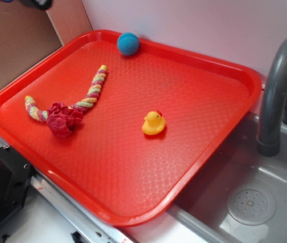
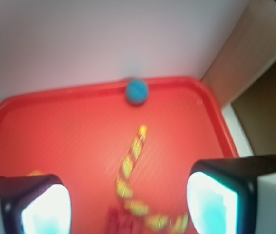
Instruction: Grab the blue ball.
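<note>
Exterior: blue ball (image 1: 128, 43) against tray rim (image 1: 194, 56), rope (image 1: 94, 90) nearby.

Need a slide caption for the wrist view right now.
Open claw above red tray, rope below, blue ball against the far rim.
</note>
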Robot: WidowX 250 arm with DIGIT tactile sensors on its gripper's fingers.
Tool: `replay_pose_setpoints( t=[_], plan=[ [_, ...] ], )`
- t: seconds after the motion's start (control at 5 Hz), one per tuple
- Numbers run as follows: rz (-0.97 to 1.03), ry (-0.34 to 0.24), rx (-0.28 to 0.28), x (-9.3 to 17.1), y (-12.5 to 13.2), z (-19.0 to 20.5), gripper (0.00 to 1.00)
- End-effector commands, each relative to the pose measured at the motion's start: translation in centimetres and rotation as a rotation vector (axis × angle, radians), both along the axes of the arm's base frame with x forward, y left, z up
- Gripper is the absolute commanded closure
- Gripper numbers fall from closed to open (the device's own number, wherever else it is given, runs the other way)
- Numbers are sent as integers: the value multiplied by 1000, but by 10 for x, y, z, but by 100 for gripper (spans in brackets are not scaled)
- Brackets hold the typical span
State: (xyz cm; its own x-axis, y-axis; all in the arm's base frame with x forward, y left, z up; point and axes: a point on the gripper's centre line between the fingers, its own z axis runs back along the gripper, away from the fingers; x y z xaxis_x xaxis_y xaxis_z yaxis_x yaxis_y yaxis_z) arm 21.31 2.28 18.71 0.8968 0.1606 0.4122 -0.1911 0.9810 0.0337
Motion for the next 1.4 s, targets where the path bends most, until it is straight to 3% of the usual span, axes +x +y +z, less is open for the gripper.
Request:
replay_pose_setpoints(
  t=[0.0, 0.4, 1.2],
  plan=[
    [-3, -46, 48, 54, 41, -32, 0],
    [-85, 18, 101, 94, 44, -80, 0],
    [-280, 31, 0, 145, 48, -148, 0]
  ],
)
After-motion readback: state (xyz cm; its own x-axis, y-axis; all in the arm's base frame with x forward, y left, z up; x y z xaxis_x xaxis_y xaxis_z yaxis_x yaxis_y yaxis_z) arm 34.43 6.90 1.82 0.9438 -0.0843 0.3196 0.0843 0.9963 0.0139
